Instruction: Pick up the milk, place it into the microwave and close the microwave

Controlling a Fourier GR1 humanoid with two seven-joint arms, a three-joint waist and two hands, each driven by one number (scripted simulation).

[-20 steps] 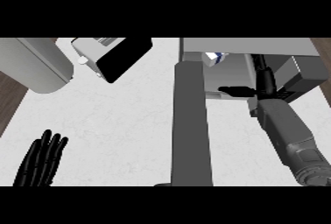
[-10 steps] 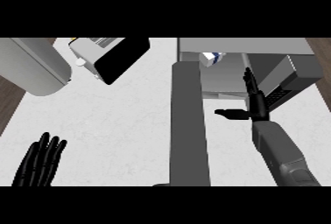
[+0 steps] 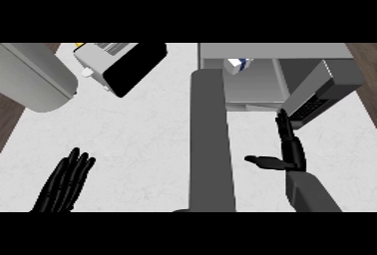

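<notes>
Milk [image 3: 237, 65] is inside microwave [image 3: 273, 51], at the cavity's left side, next to the hinge end of the door. Door [image 3: 212, 144] is wide open, sticking out toward the robot. R hand [image 3: 288, 152] is in front of the cavity, right of door, not touching it. Its fingers are straight, thumb out to the left, holding nothing. L hand [image 3: 65, 182] rests open at lower left over counter [image 3: 140, 129], empty. White/black box [image 3: 110, 60] at top left, a toaster.

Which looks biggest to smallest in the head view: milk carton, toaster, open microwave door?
Largest: microwave door, open, though it runs nearest the camera, which may enlarge it.
Middle: toaster.
Smallest: milk carton, plainly; only part of it shows inside the microwave.
</notes>
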